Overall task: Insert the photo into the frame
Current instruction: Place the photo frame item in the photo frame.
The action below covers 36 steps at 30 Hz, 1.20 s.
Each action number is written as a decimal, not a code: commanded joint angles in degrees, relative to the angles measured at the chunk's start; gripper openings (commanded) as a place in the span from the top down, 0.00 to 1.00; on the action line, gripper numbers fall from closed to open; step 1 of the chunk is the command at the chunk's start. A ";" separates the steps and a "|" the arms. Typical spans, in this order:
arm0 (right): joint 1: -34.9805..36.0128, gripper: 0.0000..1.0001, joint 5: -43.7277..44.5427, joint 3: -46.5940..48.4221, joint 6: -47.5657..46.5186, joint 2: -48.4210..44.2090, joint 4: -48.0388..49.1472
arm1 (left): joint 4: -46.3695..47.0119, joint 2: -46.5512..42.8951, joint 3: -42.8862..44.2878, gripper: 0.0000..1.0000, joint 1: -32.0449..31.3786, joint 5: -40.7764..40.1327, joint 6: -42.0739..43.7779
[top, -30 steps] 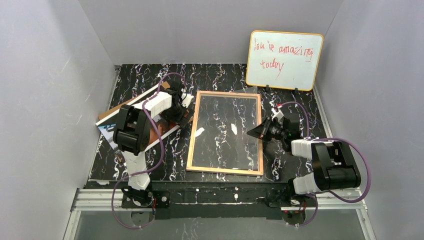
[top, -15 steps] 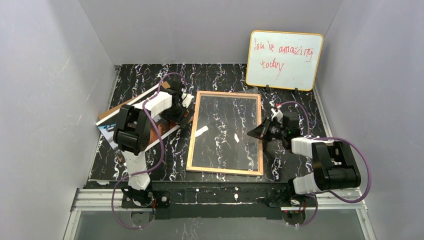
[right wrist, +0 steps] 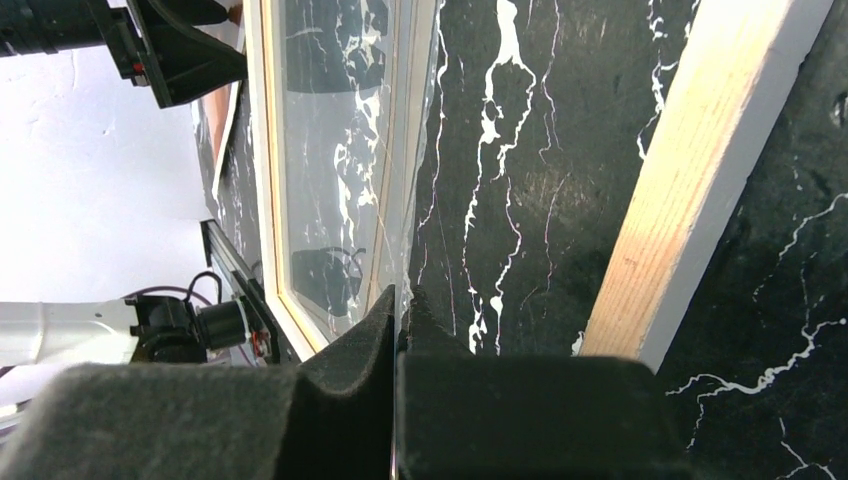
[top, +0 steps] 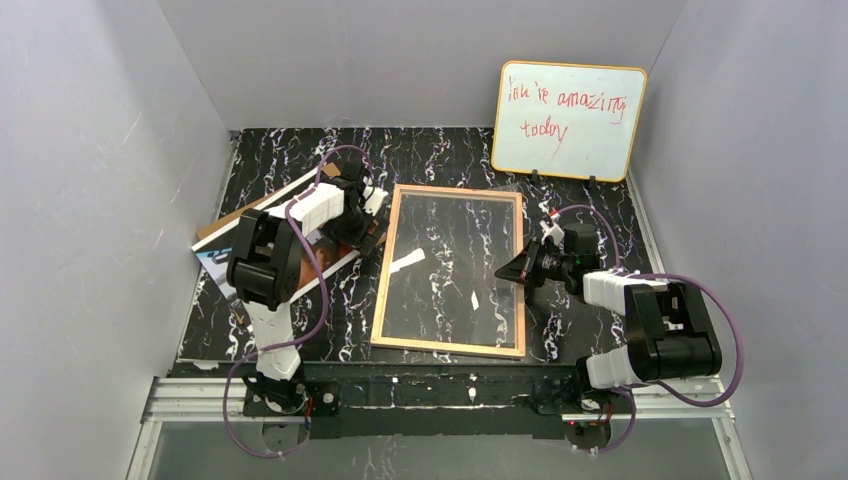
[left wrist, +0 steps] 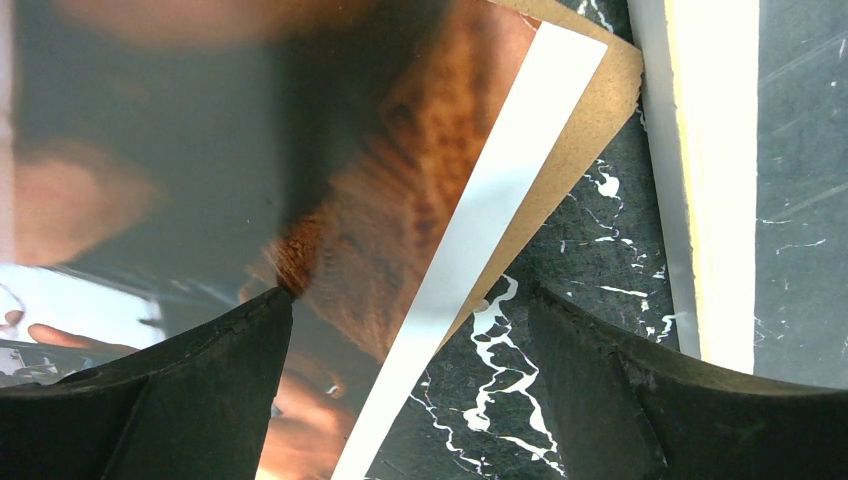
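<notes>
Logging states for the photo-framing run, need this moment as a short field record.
frame: lying flat, centre, wood back up
photo: left of frame, on backing board, not inserted
left end effector: open, over photo's corner
right end effector: shut at frame's right edge; grip unclear
whiteboard: propped at back right

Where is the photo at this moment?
In the top view the photo lies on the table's left side, on the brown backing board. It is under the left gripper and just left of the frame.
</notes>
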 commanded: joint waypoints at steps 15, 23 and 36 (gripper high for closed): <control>-0.02 0.99 -3.05 1.02 -2.54 -3.18 -6.66 | -4.13 3.27 2.23 0.17 -1.80 12.78 -3.12; 0.03 0.99 -3.86 2.06 -3.46 -3.90 -10.12 | -4.39 4.83 3.21 0.22 -2.24 14.10 -3.33; 0.00 0.99 -6.71 5.32 -1.52 -0.24 -7.52 | -2.86 7.41 1.69 0.39 -2.24 13.53 -2.41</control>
